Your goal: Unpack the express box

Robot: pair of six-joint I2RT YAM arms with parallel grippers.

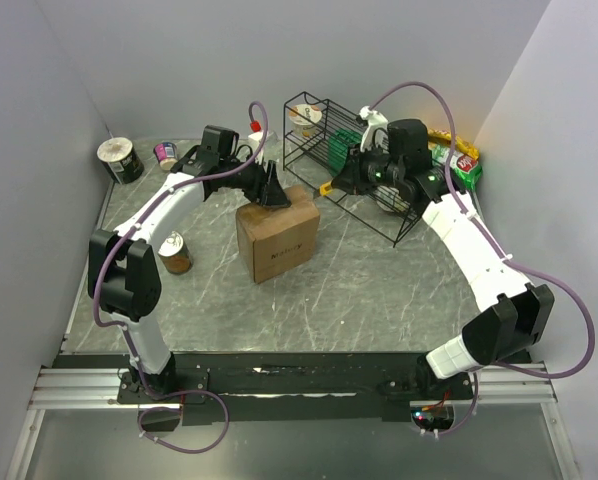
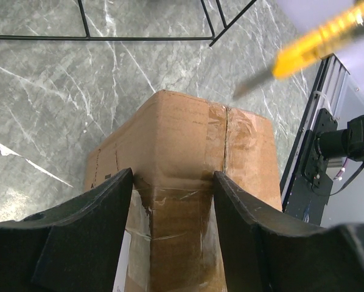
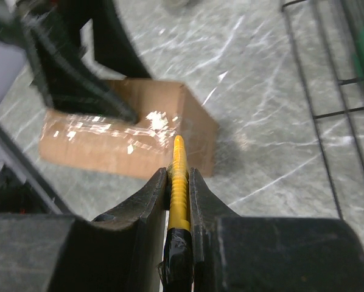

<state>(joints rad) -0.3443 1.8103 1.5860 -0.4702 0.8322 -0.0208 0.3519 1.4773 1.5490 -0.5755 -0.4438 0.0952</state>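
Express box [image 1: 277,238]: matt brown cardboard, glossy tape [image 3: 151,121]; table [image 1: 359,290]: smooth grey marbled; cutter [image 3: 179,176]: yellow plastic.

Grey marbled table [image 1: 359,300]: express box [image 1: 279,238], wire rack [image 1: 309,140], can [image 1: 175,253].

- One express box [image 1: 277,235] is counted.
- One yellow knife [image 3: 178,152] is counted.
- One wire rack [image 1: 314,140] is counted.
- Two are counted: left end effector [image 2: 173,182], right end effector [image 3: 179,174].

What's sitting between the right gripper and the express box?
Only the yellow utility knife clamped in the right gripper, pointing at the express box, then bare marbled tabletop. The right wrist view shows it.
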